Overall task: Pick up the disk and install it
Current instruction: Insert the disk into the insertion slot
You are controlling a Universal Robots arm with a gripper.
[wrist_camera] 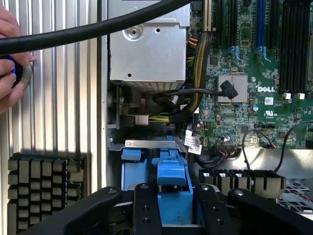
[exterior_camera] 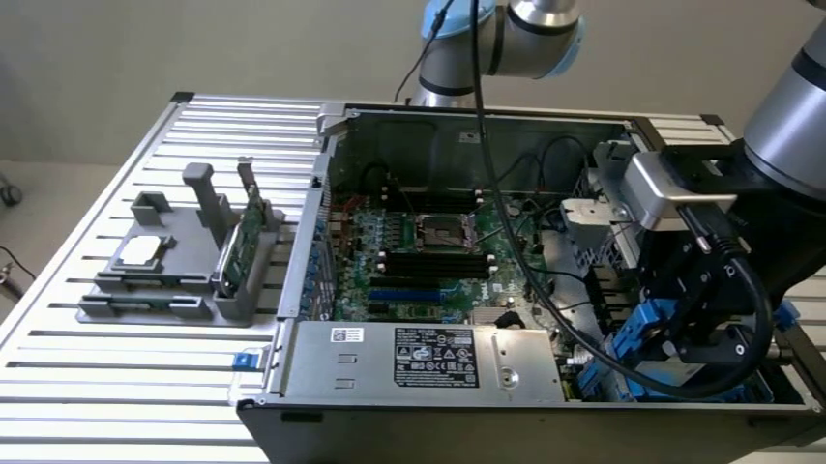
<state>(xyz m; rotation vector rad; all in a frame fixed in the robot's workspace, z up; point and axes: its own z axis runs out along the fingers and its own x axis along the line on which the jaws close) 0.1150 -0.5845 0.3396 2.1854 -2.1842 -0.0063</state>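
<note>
The disk (exterior_camera: 635,333) stands on edge, its blue rails showing, in the drive bay at the near corner of the open case (exterior_camera: 323,193), on the exterior view's right. The gripper (exterior_camera: 674,340) reaches down into that corner from the arm above, close against the blue rails, most likely because the bay takes the drive from above. A black cable (exterior_camera: 722,319) loops from the wrist past the bay. The case lies on a slatted table (exterior_camera: 130,387) with its motherboard (exterior_camera: 427,251) exposed. Well apart, on the exterior view's left, a grey stand (exterior_camera: 181,300) holds a chip (exterior_camera: 139,251) and a green card (exterior_camera: 239,246), both untouched. In the wrist view, the disk (wrist_camera: 172,188) sits between the two black fingers (wrist_camera: 146,210) of the gripper (wrist_camera: 177,215). The claw appears to pinch it by the blue rails, one finger on each side, which keeps it upright and in line with the slot. Whether it is fully seated I cannot tell. A second blue carrier (wrist_camera: 131,156) stands just beside it. Beyond lie a silver box (wrist_camera: 146,54) and the motherboard (wrist_camera: 244,98), with the cable (wrist_camera: 98,29) crossing in front. A person's hand (wrist_camera: 12,63) rests on the table slats, holding a small dark object I cannot identify.
</note>
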